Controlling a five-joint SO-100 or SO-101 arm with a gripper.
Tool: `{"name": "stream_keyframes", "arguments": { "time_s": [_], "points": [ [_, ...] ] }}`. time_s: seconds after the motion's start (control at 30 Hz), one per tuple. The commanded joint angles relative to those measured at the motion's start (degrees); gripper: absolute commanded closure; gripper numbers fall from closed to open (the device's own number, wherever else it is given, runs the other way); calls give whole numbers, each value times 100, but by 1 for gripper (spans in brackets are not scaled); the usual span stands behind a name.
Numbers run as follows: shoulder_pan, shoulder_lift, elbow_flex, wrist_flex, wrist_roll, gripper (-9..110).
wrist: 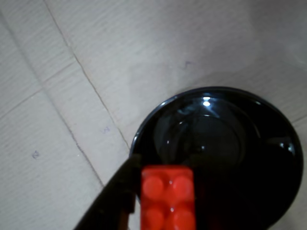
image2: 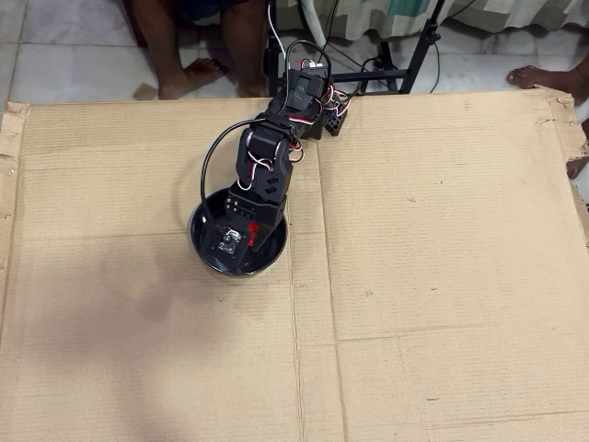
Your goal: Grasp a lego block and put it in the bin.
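The pincer (wrist: 165, 206) grips the red block (wrist: 168, 197) above the black bin (wrist: 288, 143). Grasp and carry look done; only the release remains.

The lego block (wrist: 168, 197) is small and bright red, with round bumps on top. In the wrist view four bumps show, and the block sits at the bottom of the picture, right beside the dark finger of the end effector (wrist: 160, 201), which is pressed against its left side. It is up above the bin (wrist: 283, 143), over the near part of it. The bin is a round, shiny black bowl with a low rim and a flat bottom. In the overhead view the bin (image2: 207, 253) lies under the end effector (image2: 250, 234), and the lego block (image2: 251, 231) shows as a red speck over it.
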Motion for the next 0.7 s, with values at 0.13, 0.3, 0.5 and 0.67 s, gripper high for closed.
{"name": "stream_keyframes", "arguments": {
  "time_s": [0.13, 0.3, 0.5, 0.67],
  "points": [
    [316, 334, -26, 26, -44, 101],
    [562, 334, -26, 26, -53, 101],
    [747, 387, 229, 18, -62, 101],
    [773, 387, 308, 18, -62, 101]
  ]
}}
